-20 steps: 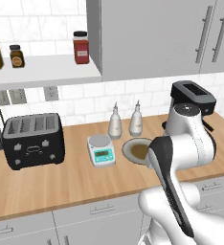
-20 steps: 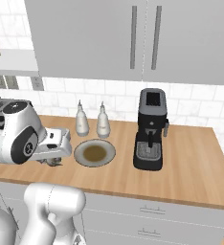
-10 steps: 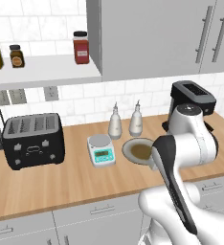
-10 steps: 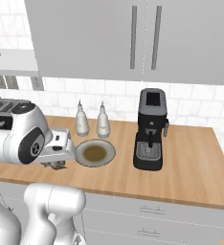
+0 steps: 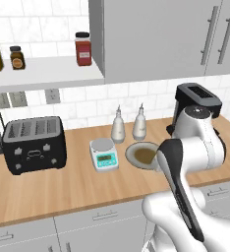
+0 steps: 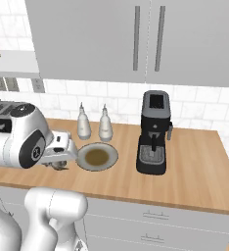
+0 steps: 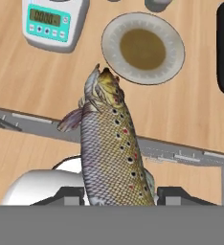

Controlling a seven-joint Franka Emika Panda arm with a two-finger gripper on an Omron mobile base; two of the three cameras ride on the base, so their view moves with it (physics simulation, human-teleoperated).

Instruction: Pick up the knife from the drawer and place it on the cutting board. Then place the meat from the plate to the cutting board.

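The pincer (image 7: 119, 194) is closed partway on the meat (image 7: 111, 153), which turns out to be a whole spotted fish. It is clamped around the middle of its body with its head pointing out towards the plate (image 7: 175, 61). Gripping it around the middle lets its front half hang free ahead of the fingers, which I'd judge makes it easier to lay flat on a board.

The fish is in the air, on the near side of the plate, with its snout just short of the rim. The plate itself holds nothing but a brownish stain in its well. So the meat step looks well under way, with only the carry and the setting-down left.

The kitchen scale (image 7: 51, 21) sits just to the left of the plate, and the coffee machine (image 6: 154, 132) is on the opposite side. The two bottles (image 6: 83, 125) stand right behind it against the wall. All are clear of the fish.

The tail is cut off at the bottom of the hand view, and the fish's body lies between the two fingers. I therefore can't tell exactly where the pads meet it. From the right base view the hand sits left of the plate (image 6: 111, 158), and the dark shape tucked under it is probably the fish, though that is hard to make out.
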